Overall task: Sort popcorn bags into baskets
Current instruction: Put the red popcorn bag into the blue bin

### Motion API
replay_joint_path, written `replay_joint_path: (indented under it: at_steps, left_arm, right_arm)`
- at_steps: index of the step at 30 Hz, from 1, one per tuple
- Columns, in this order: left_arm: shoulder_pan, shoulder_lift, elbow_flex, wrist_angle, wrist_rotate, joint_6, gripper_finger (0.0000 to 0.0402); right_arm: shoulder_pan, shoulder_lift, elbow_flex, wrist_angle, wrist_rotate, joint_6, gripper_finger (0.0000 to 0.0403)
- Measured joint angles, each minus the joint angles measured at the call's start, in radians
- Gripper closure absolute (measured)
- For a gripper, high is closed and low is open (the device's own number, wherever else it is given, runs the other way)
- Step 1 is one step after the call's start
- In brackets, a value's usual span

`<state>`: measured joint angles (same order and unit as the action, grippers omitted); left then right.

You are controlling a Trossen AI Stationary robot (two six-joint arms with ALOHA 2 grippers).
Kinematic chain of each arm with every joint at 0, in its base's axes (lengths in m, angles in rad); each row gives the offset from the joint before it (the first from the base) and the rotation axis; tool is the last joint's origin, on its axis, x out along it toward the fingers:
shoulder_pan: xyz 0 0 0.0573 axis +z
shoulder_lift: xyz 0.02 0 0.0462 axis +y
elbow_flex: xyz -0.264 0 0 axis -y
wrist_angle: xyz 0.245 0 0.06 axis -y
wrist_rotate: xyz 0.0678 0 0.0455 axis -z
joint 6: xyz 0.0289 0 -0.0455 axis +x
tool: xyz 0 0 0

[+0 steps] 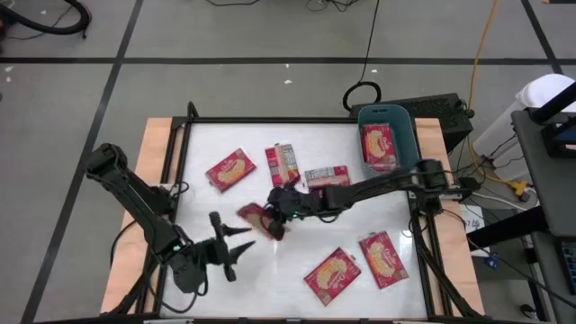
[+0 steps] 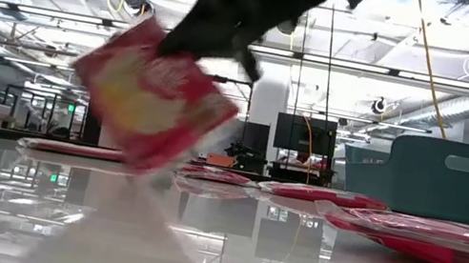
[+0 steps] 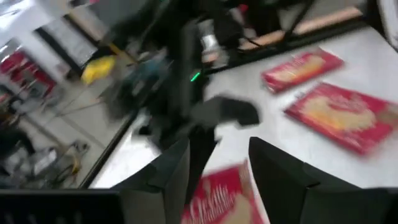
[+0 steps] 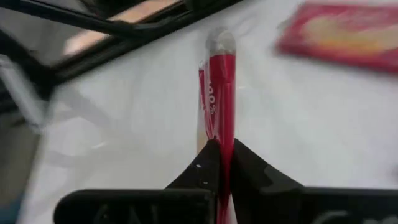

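My right gripper [image 1: 277,214] reaches in from the table's right to its middle and is shut on a red popcorn bag [image 2: 152,107]. My left gripper [image 1: 245,249] stands open just near-left of that bag and looks apart from it in the high view; in the left wrist view the bag [image 3: 224,199] shows between the left gripper's [image 3: 219,146] fingers. Other bags lie flat: one far-left [image 1: 230,169], two label-side up [image 1: 286,162] [image 1: 326,175], two near-right [image 1: 333,274] [image 1: 382,259]. The teal basket [image 1: 407,126] at the far right holds one bag [image 1: 380,148]. My right gripper [image 4: 222,158] pinches the bag's thin edge [image 4: 221,134] between its two fingers; in its wrist view the bag shows edge-on and runs straight away from the fingertips. The fingers come from the table's right, slanting down. The bag hangs tilted and clear of the table.
A black rail frame [image 1: 270,120] borders the white tabletop. A dark box [image 1: 441,112] and cables sit behind the basket. Bare tabletop lies along the near-left [image 1: 270,288] and between the far bags and the basket.
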<state>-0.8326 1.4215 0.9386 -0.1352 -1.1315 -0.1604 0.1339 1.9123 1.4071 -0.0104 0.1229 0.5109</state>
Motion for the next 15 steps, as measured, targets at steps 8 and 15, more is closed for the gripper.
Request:
replay_joint_path:
  at_steps: [8,15]
  left_arm:
    - [0.009,-0.003,0.0,-0.091,-0.081,-0.152,0.0279]
    - [0.052,-0.003,0.0,-0.183,-0.057,-0.318,0.029]
  right_arm:
    - [-0.03,-0.285,0.0,-0.348,0.209,-0.084,0.0395]
    - [-0.076,-0.508,-0.025,-0.541,0.396,-0.128,0.0395]
